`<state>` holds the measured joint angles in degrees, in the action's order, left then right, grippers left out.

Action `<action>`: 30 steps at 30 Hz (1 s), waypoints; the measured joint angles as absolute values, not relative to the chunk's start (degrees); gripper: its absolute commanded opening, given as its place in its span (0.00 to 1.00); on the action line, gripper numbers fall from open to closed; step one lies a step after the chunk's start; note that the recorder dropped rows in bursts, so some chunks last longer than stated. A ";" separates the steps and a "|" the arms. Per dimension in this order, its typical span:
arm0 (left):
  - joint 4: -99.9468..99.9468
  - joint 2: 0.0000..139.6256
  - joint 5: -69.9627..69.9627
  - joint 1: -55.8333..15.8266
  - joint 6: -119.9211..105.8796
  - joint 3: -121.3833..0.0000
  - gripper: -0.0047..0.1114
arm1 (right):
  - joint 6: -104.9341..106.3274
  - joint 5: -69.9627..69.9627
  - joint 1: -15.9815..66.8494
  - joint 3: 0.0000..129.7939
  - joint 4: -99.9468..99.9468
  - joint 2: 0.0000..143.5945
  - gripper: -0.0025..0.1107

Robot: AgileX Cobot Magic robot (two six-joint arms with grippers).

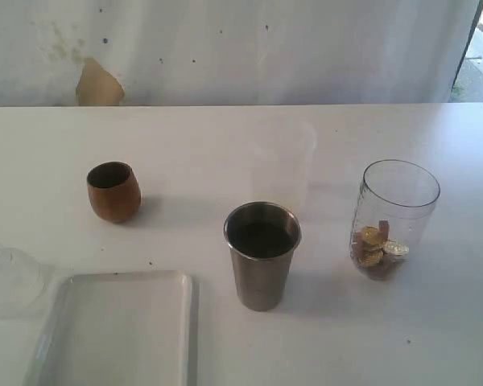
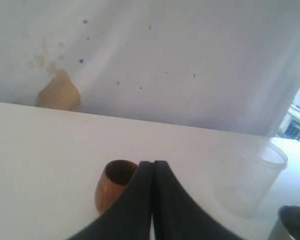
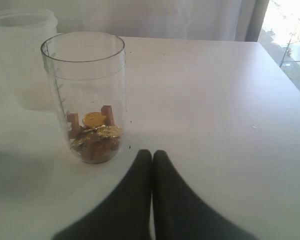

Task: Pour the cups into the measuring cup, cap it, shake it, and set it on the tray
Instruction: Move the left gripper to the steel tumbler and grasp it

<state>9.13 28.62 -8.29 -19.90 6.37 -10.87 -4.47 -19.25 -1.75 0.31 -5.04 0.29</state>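
Measuring cup (image 3: 85, 95), uncapped, holding coins (image 3: 101, 125).
Stands just ahead of right gripper (image 3: 152, 153), closed, empty; wooden cup (image 2: 112, 187) just beyond left gripper (image 2: 153, 164), likewise closed. Pouring seemingly unfinished; capping, shaking, tray (image 1: 121, 330) placement outstanding.

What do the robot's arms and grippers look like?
Only the grippers show, in the wrist views. The left gripper and the right gripper look alike: two smooth matte black jaws, each curving from a wide base to a narrow rounded tip. No cables, markings or arm links are visible.
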 measured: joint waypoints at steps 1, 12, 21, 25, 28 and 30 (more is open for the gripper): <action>5.48 31.16 -11.00 -21.78 7.89 -10.87 0.06 | -4.47 -19.25 -1.75 0.31 -5.04 0.29 0.02; -20.35 68.47 -41.06 -29.71 11.65 -15.35 0.94 | -4.47 -19.25 -1.75 0.31 -5.04 0.29 0.02; -35.37 91.05 -50.95 -29.71 17.78 -28.28 0.94 | -4.47 -19.25 -1.75 0.31 -5.04 0.29 0.02; -36.31 97.30 -55.49 -29.71 18.63 -29.73 0.94 | -4.47 -19.25 -1.75 0.31 -5.04 0.29 0.02; -38.69 100.12 -58.92 -29.71 18.74 -29.80 0.94 | -4.47 -19.25 -1.75 0.31 -5.04 0.29 0.02; -40.64 101.29 -60.23 -29.71 18.74 -29.87 0.94 | -4.47 -19.25 -1.75 0.31 -5.04 0.29 0.02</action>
<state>-40.64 101.29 -60.23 -29.71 18.74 -29.87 -4.47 -19.25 -1.75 0.31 -5.04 0.29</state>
